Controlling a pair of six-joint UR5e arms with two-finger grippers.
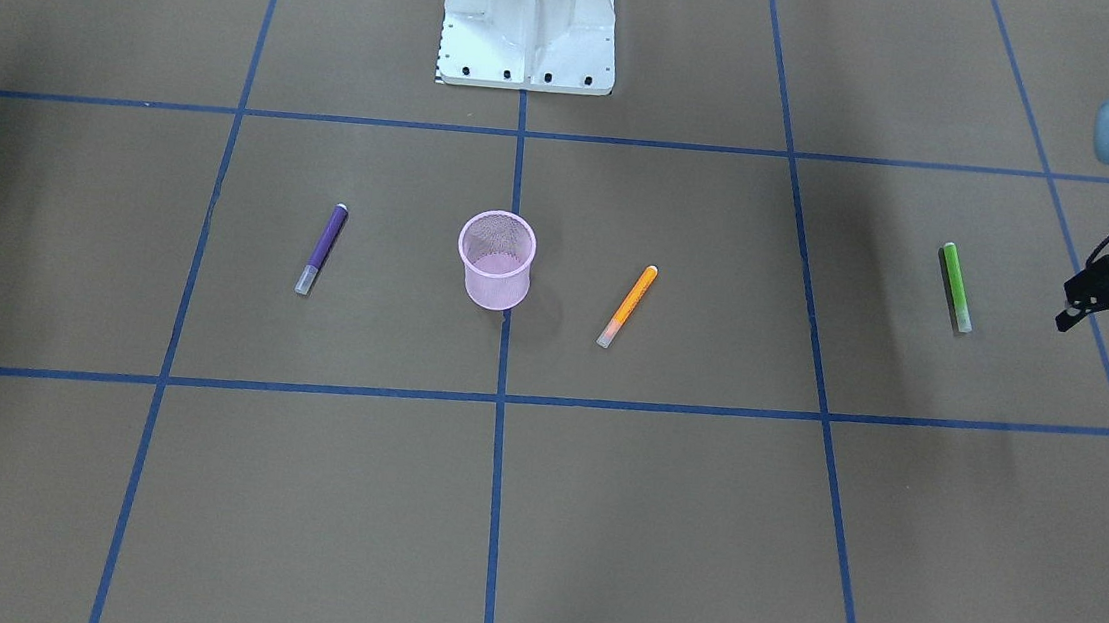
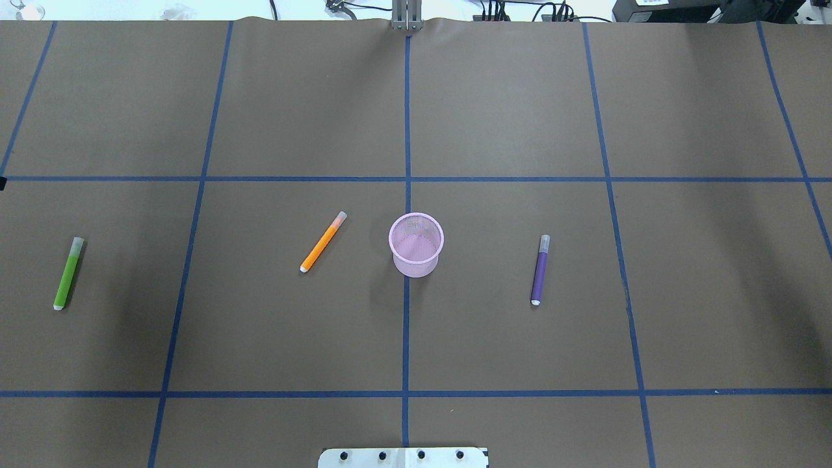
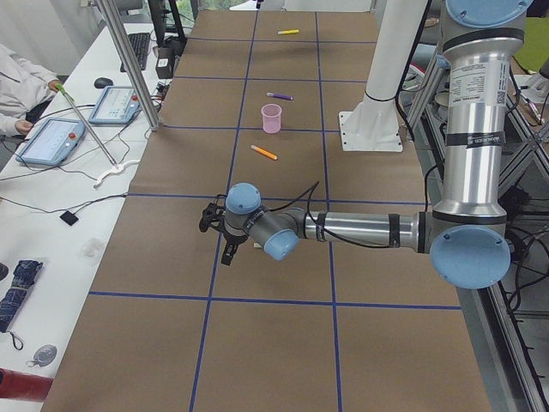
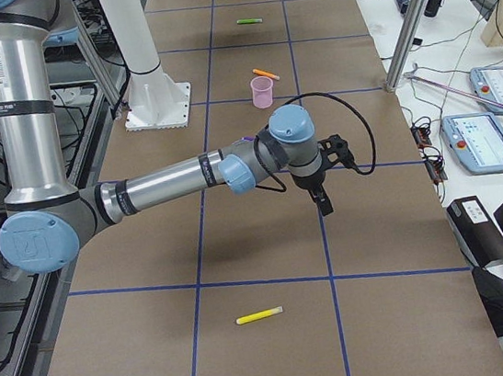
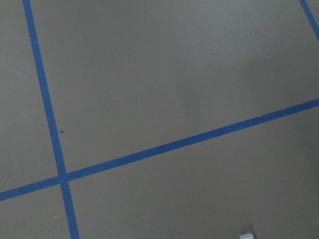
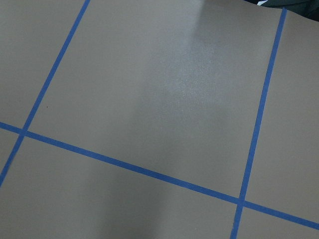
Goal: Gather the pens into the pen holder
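The pink mesh pen holder (image 1: 497, 258) (image 2: 416, 245) stands upright at the table's centre with nothing visible inside. A purple pen (image 1: 322, 249) (image 2: 539, 270) lies flat on the robot's right of it. An orange pen (image 1: 628, 305) (image 2: 323, 242) lies close on its other side. A green pen (image 1: 955, 286) (image 2: 67, 273) rests far out on the robot's left. My left gripper (image 1: 1105, 333) hovers open and empty just outboard of the green pen. My right gripper (image 4: 323, 199) hangs over bare table well away from the pens; it is open.
A yellow pen (image 4: 259, 316) (image 3: 288, 32) lies at the table's far right end, outside the overhead view. The robot's white base (image 1: 528, 38) stands behind the holder. Blue tape lines (image 2: 406, 393) grid the brown table. A person sits at a side bench with tablets (image 3: 51, 142).
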